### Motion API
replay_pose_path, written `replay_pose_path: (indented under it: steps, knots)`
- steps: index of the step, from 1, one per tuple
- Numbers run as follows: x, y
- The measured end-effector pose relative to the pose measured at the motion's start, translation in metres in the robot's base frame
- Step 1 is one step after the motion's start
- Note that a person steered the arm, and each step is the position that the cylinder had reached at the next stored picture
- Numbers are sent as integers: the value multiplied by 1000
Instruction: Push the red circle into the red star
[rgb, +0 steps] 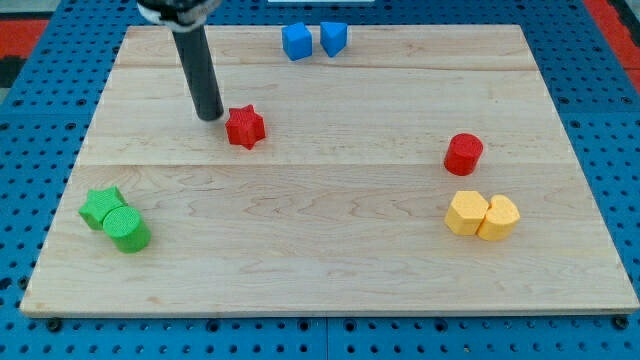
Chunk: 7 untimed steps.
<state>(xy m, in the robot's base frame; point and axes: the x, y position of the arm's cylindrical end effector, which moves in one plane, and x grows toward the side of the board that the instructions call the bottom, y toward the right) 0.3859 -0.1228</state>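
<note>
The red circle (463, 154), a short cylinder, stands on the wooden board at the view's right. The red star (245, 127) lies left of the board's middle, in the upper half. The two red blocks are far apart. My dark rod comes down from the view's top left, and my tip (210, 116) rests on the board just left of the red star, a small gap from it. The tip is far to the left of the red circle.
Two blue blocks, one a triangle (296, 42) and one a cube (333, 38), sit side by side at the top edge. A green star (101, 207) touches a green cylinder (127, 229) at lower left. Two yellow blocks (466, 213) (499, 217) touch just below the red circle. The wooden board (320, 270) lies on a blue pegboard.
</note>
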Motion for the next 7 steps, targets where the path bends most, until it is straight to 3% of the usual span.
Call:
replay_pose_path:
  steps: [1,2,3,4,5,7]
  knots:
    - [6,44]
    - [6,49]
    - [41,49]
    - [122,108]
    - [132,242]
    - [103,309]
